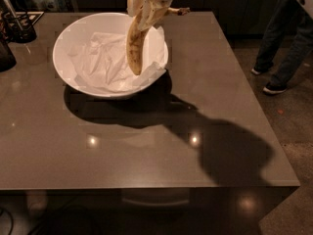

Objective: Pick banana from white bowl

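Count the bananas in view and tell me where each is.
1. The banana hangs from the gripper at the top edge of the view, its lower tip over the right side of the white bowl. The crumpled paper in the bowl could hide another.

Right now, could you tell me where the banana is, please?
In the camera view the banana hangs from the gripper at top centre, its lower tip over the crumpled paper in the white bowl's right side.
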Robot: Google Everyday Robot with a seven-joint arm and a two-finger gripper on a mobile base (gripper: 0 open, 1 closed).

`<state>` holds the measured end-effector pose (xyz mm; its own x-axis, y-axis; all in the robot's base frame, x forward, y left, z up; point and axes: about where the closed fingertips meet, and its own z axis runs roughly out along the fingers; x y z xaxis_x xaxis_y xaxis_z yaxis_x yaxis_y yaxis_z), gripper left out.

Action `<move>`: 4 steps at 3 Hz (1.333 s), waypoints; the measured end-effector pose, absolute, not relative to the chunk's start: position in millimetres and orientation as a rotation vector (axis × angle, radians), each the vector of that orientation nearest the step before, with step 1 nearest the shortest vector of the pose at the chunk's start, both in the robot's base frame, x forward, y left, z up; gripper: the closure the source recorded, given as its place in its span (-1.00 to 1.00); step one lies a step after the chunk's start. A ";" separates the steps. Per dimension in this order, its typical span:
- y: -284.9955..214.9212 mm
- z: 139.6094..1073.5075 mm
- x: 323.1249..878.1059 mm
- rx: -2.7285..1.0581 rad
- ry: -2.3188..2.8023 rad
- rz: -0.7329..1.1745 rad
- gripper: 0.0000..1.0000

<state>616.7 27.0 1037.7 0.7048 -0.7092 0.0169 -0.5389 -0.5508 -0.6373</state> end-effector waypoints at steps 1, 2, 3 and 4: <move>25.2 1052.7 611.5 -2.278 0.903 -0.394 1.00; 25.1 1051.4 606.5 -2.266 0.870 -0.369 1.00; 26.2 1046.0 601.8 -2.260 0.853 -0.335 1.00; 26.2 1046.0 601.8 -2.260 0.853 -0.335 0.64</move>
<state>601.8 26.2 1046.0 0.7508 -0.6606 -0.0014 -0.4828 -0.5473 -0.6836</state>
